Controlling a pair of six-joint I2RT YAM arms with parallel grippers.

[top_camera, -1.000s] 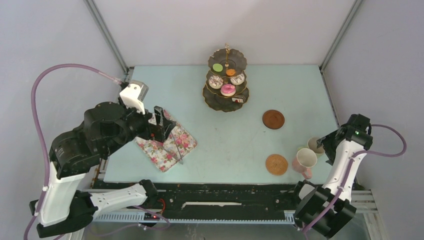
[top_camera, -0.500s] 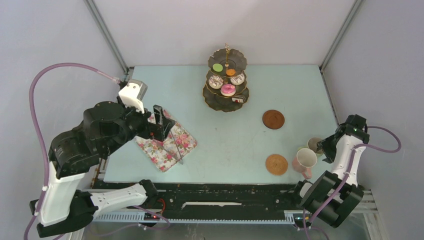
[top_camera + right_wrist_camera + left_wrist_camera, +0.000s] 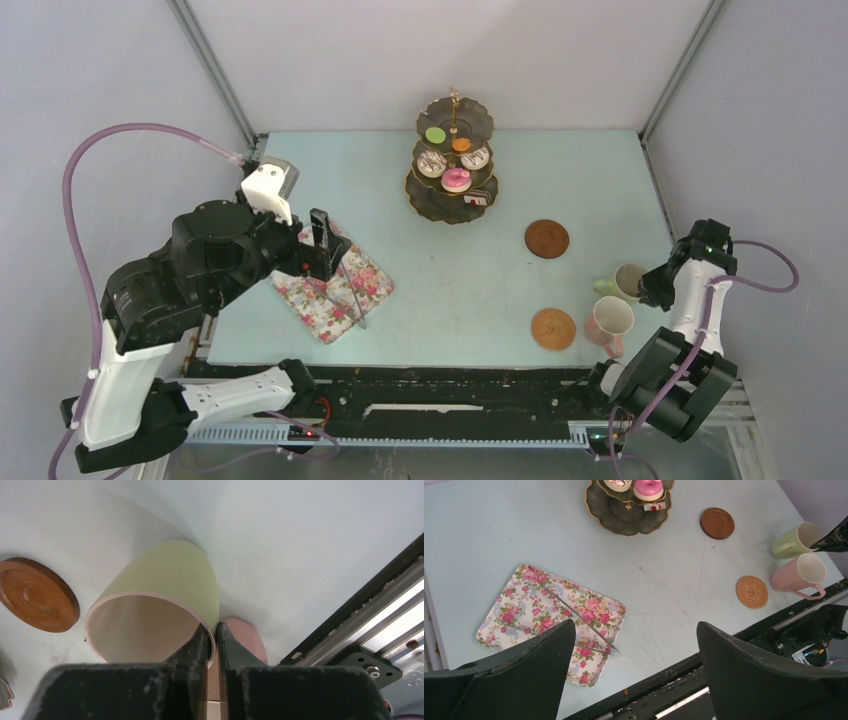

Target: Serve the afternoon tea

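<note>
While the cakes (image 3: pixel 456 180) sit on the tiered stand (image 3: pixel 452 212) at the upper middle of the top view, the step in hand looks to be the cups. The right claw (image 3: pixel 216 630) is clamped on the rim of the green cup (image 3: pixel 165 575), one finger inside the mouth and one outside, at the right edge of the top view. The cup is about upright, its mouth facing up; whether its base is off the bench (image 3: pixel 450 275) cannot be told. The pink cup (image 3: pixel 610 318) stands just below it in the frame, close beside it, with its handle toward the lower edge. Neither cup is on a coaster: the woven coaster (image 3: pixel 553 328) lies just left of the pink cup, and the dark coaster (image 3: pixel 547 238) lies higher up, left of the green cup and apart from it. The left claw (image 3: pixel 635 630) hangs with its fingers wide apart and nothing between them, above the cloth (image 3: pixel 524 600) at the left, where the tongs (image 3: pixel 584 617) lie crosswise. The next move, as I judge it, calls for setting the green cup base down on the bench about where it is, and only then letting the fingers part. The thin rim grip could let the cup swing or slip, and the pink cup is near enough to be knocked.
</note>
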